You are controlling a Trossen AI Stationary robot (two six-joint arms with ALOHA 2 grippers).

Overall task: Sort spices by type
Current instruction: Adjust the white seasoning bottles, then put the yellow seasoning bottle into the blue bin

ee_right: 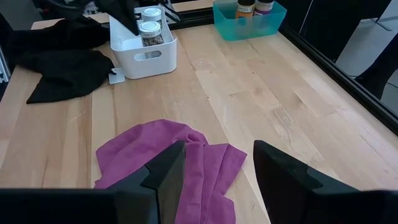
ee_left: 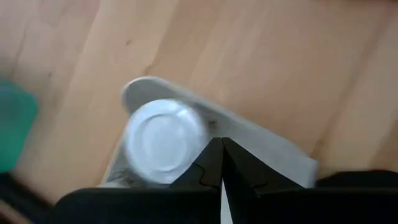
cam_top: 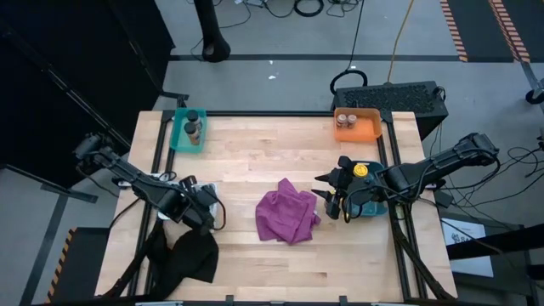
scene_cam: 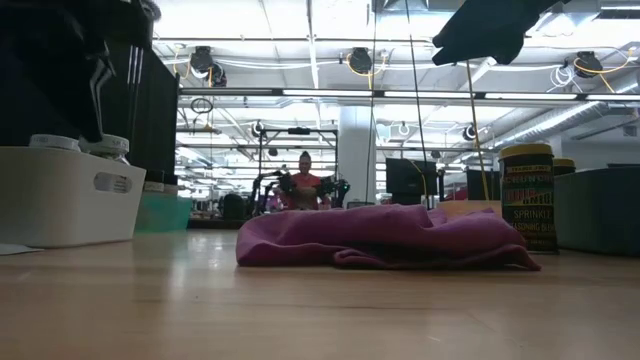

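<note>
- Black cloth (cam_top: 191, 255) lay bunched at the near-left corner of the bench (cam_top: 280, 161), partly hanging over the edge.
- White tray (ee_right: 143, 55) sat just beyond it, near the left edge, with white-lidded spice jars (ee_right: 150, 31) standing upright inside.
- Left gripper (ee_left: 222, 144) hung over that tray with its fingers (ee_left: 208, 165) pinched together on nothing. One white-lidded jar (ee_left: 165, 142) sat directly below, just beside the tips.
- Magenta cloth (cam_top: 287, 214) lay crumpled mid-bench, slightly toward the near edge.
- Right gripper (cam_top: 334, 202) hovered at the cloth's right side, above the bench. Fingers (ee_right: 168, 168) were spread apart, nothing between them.
- Dark tray (cam_top: 374, 200) sat by the right edge, under the right arm. A yellow-lidded jar (scene_cam: 527, 195) with a dark label stood upright at its far-left side. I couldn't tell whether it was in the tray or just beside it. A second yellow lid (scene_cam: 565, 163) showed right behind it.
- Teal tray (cam_top: 180, 134) was at the far-left corner with two dark-lidded jars (cam_top: 193, 126) standing in it.
- Orange tray (cam_top: 364, 129) was at the far-right corner with brownish jars (cam_top: 345, 120) against its left wall.
- A person (scene_cam: 305, 182) was well beyond the bench, deep in the room.
</note>
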